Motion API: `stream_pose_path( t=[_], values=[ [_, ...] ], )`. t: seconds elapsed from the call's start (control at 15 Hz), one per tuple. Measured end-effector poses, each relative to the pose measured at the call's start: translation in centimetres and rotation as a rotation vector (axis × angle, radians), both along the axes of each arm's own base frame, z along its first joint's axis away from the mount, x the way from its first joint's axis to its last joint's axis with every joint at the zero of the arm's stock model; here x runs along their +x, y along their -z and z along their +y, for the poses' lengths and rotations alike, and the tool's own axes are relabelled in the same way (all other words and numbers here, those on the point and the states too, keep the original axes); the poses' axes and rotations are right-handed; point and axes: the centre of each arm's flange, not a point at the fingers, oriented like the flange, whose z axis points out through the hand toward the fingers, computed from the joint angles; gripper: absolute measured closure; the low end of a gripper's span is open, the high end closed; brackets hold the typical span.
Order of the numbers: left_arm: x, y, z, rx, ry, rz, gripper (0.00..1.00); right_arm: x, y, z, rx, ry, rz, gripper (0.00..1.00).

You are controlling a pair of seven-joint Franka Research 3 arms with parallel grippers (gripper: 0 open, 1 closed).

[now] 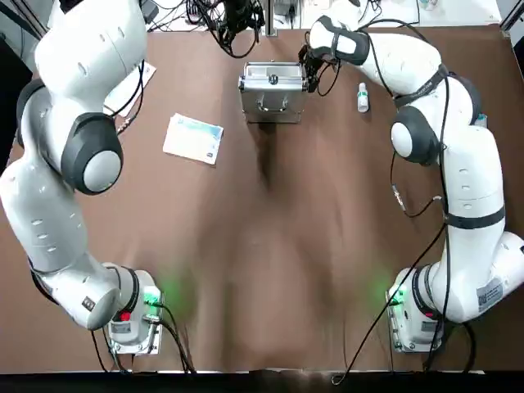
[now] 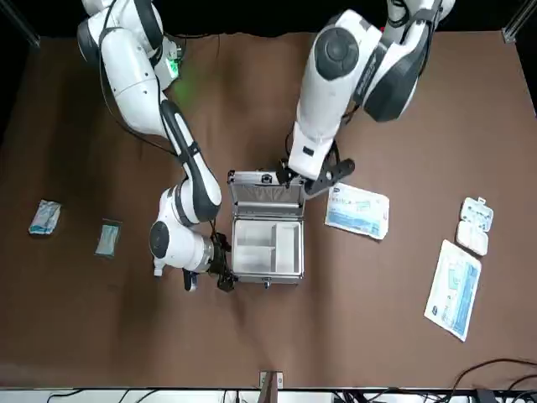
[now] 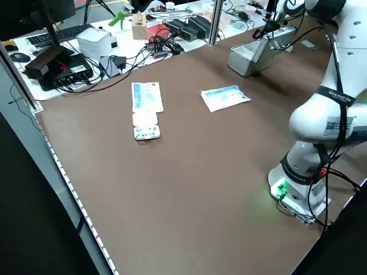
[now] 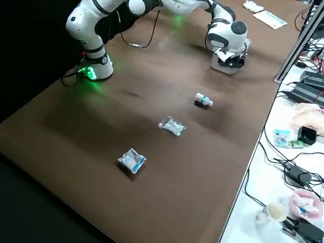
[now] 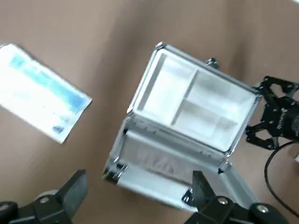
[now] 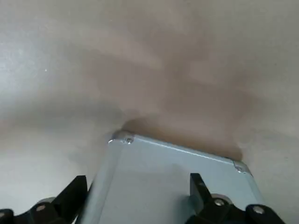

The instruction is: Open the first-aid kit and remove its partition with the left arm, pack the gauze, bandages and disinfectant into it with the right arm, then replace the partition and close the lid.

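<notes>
1. One first-aid kit [image 2: 266,239], with one white partition [image 2: 267,248] inside.
2. One disinfectant bottle [image 4: 203,100].
3. Two small wrapped packets [image 4: 172,126], gauze probably.
4. Two blue-white printed packs [image 2: 357,211].
5. One blister block [image 2: 475,225].

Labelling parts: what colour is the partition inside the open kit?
White; the partition shows best in the left wrist view.

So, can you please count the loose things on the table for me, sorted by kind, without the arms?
First-aid kit: 1
Partition, in the open kit: 1
Disinfectant bottle: 1
Small clear packets: 2
Flat blue-white printed packs: 2
White blister block: 1
Total: 8
</notes>
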Motion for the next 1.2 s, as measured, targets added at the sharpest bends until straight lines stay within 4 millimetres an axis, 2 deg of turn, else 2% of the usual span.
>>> stream_pose_path(
  t=[0.07, 0.27, 0.53, 0.6, 0.8, 1.07, 1.2],
  values=[
    [0.0, 0.0, 0.0, 0.0, 0.0, 0.0, 0.0, 0.0, 0.0, 0.0, 0.0, 0.0, 0.0, 0.03],
    [2.4, 1.9, -0.5, -0.054, 0.02, -0.088, 0.0, 0.4, -0.8, -0.2, 0.011, -0.004, 0.007, 0.03],
    [4.8, 5.9, -1.2, -0.074, 0.071, -0.17, 0.0, 0.8, -1.7, -0.6, 0.02, -0.012, 0.016, 0.03],
    [5.2, 7.5, -1.5, -0.059, 0.112, -0.177, 0.0, 0.9, -2.0, -0.9, 0.022, -0.018, 0.024, 0.03],
    [5.8, 8.5, -1.9, -0.071, 0.162, -0.223, 0.0, 1.1, -3.0, -1.6, 0.025, -0.038, 0.044, 0.03],
    [6.7, 9.4, -2.1, -0.088, 0.171, -0.291, 0.0, 1.9, -5.3, -4.8, 0.042, -0.138, 0.078, 0.02],
    [7.0, 9.6, -2.0, -0.082, 0.171, -0.302, 0.0, 2.4, -7.9, -7.0, 0.039, -0.233, 0.077, 0.02]
  ],
)
